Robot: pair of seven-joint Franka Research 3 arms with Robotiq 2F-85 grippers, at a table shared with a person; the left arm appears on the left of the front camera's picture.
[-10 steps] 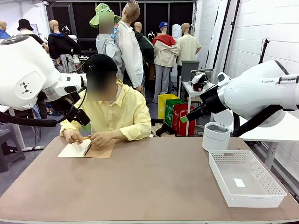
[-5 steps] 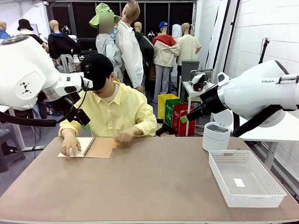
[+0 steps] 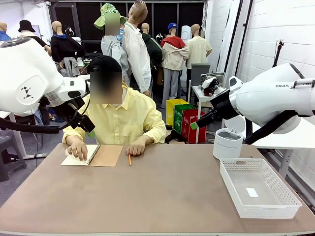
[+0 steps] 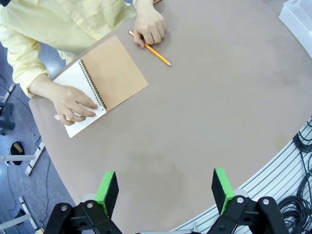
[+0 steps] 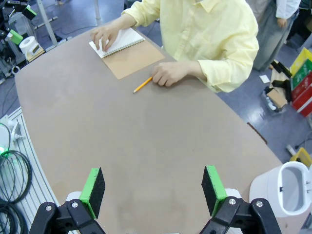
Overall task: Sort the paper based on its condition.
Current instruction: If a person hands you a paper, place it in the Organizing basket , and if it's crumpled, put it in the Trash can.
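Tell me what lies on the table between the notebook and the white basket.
In the front view, a pencil lies close beside the notebook, by the person's hand; from there to the basket the tabletop is bare.

Below my right pincer (image 5: 152, 189) I see a brown table (image 5: 146, 146), and past its far edge a blue-grey floor (image 5: 253, 105). Beyond the pincer stand yellow, green and red crates (image 3: 183, 118), with a white brick wall (image 3: 275, 29) on its right.
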